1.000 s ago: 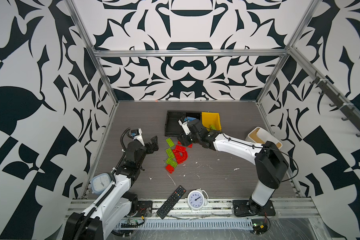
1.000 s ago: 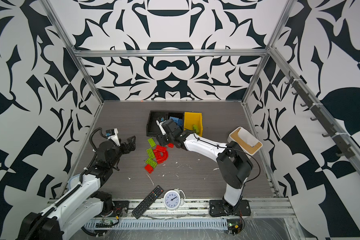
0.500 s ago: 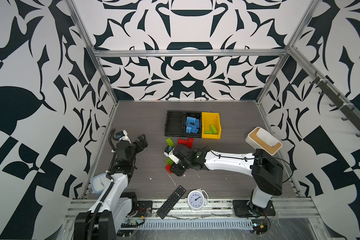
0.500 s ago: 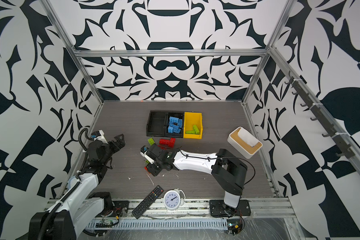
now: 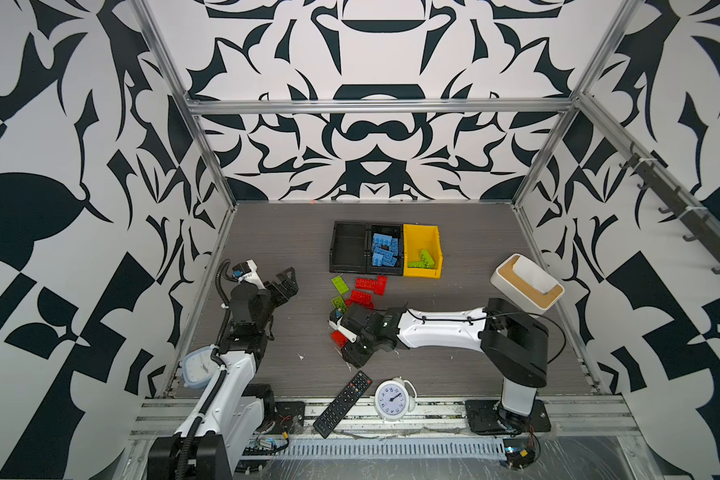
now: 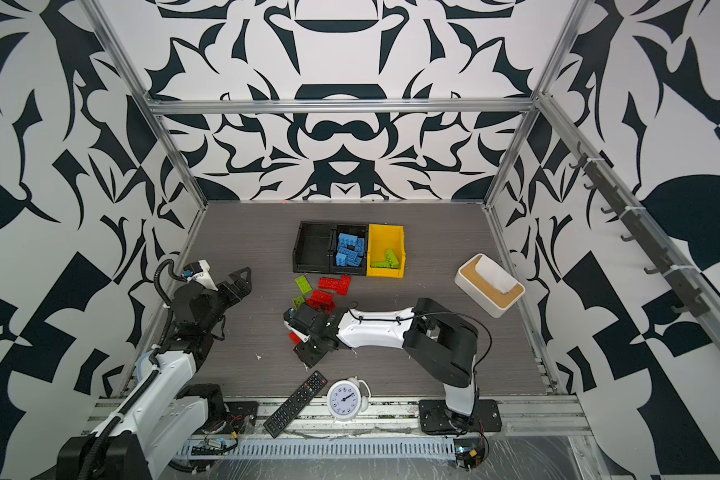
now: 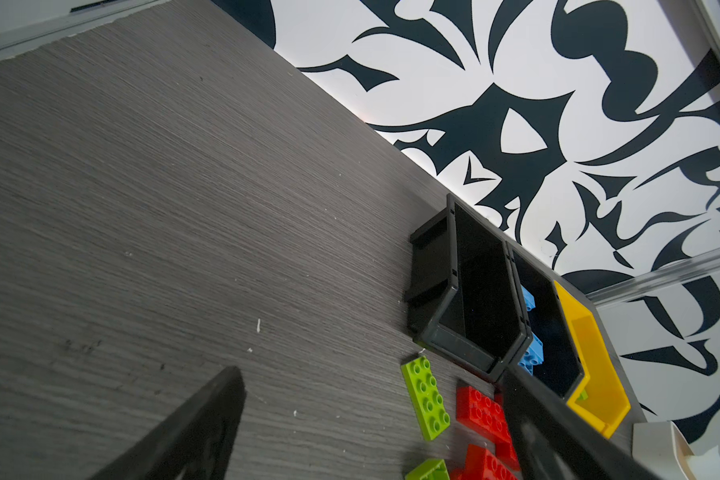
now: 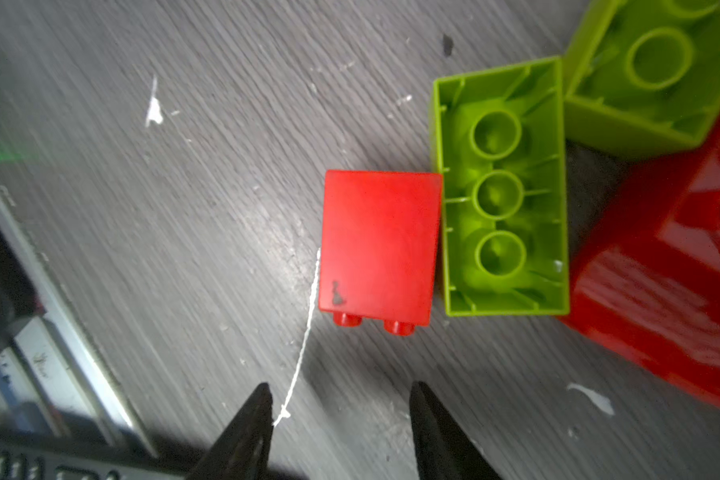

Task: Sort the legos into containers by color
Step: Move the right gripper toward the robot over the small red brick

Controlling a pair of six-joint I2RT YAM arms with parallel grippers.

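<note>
Two black bins (image 5: 350,249), one yellow bin (image 5: 420,241)

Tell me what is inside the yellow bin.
The yellow bin holds only lime green legos, piled against its near wall in both top views. Their count is unclear; anything beneath the pile is covered.

In the right wrist view, a blurred red lego (image 8: 661,291) and a green lego (image 8: 649,70) are cut off.

Free: bare table (image 5: 275,232) left of black bins (image 5: 348,248), wide open | Blocked: green brick (image 8: 501,208) touching red brick (image 8: 381,245) on one side | Front: remote (image 5: 344,403), clock (image 5: 391,399) crowd edge
</note>
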